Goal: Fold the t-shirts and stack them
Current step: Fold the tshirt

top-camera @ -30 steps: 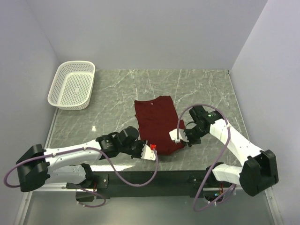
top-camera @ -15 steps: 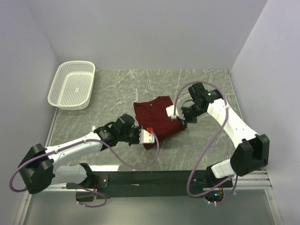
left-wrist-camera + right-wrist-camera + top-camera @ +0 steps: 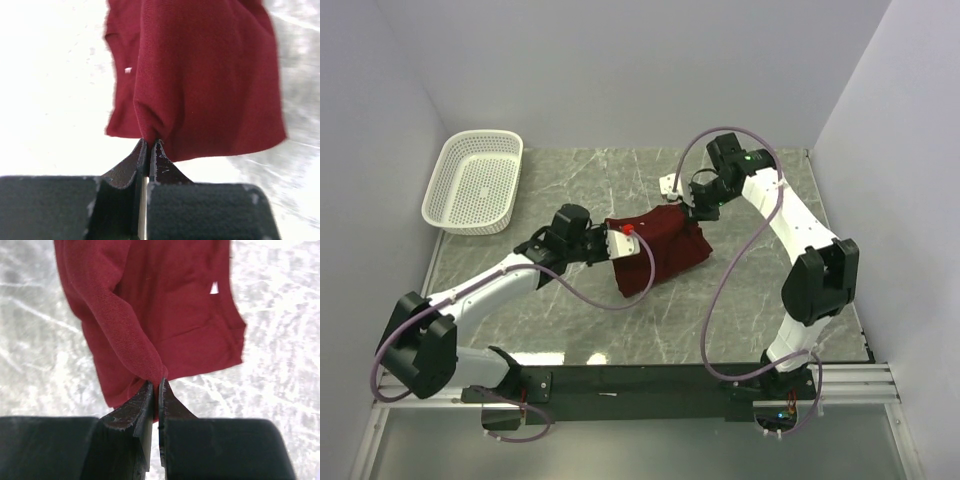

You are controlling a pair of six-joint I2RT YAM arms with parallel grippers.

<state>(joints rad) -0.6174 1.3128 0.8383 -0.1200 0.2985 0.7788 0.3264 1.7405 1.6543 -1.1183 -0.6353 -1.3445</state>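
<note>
Left wrist: t-shirt (image 3: 200, 75) corner hidden inside left claw (image 3: 149, 143)

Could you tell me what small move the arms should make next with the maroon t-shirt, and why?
Probably lower both pinched edges onto the table and only then open. The left gripper and right gripper are each shut on bunched cloth of the maroon t-shirt, which drapes doubled over between them, so the fold looks formed but not yet laid flat.

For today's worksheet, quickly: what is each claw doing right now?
Left claw: closed, pinching the maroon t-shirt.
Right claw: closed, pinching the same t-shirt.
</note>
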